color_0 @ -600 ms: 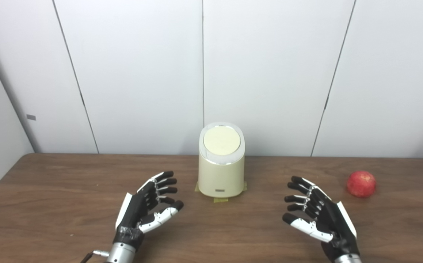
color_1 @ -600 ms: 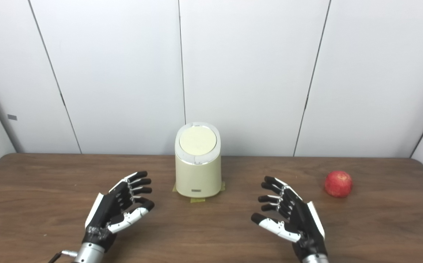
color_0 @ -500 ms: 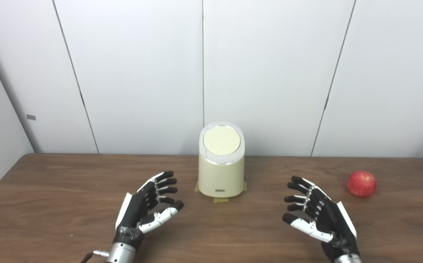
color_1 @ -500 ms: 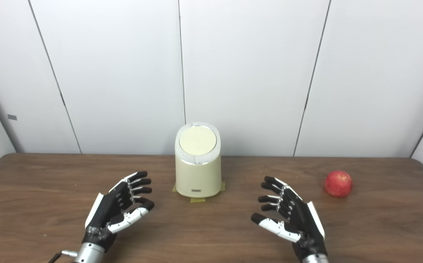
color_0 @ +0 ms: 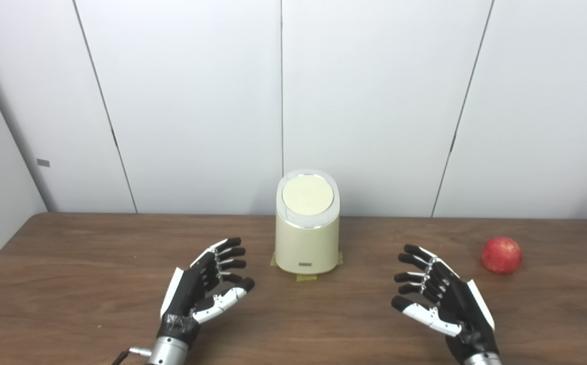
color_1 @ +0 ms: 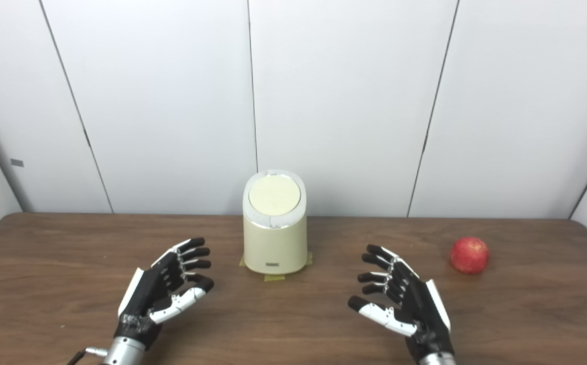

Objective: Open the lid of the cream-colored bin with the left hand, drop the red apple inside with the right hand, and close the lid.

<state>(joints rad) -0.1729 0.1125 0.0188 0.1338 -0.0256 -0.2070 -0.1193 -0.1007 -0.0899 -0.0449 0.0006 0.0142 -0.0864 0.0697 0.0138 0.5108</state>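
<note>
A cream-colored bin (color_0: 306,238) stands upright near the far middle of the brown wooden surface (color_0: 70,284), just in front of the white panelled wall (color_0: 197,101). Its round lid (color_0: 307,195) lies flat on top, closed, ringed by a pale rim. Bits of yellowish tape (color_0: 306,277) show at the foot of the bin. The red apple (color_0: 501,255) rests on the surface well to the right of the bin, apart from everything else. The left hand (color_0: 203,289) sits near and to the left of the bin, palm turned inward, its fingers spread and holding nothing; it does not touch the bin. The right hand (color_0: 440,299) is at the near right, between the bin and the apple but nearer the camera, palm also turned inward, fingers apart and empty, clear of the apple.
</note>
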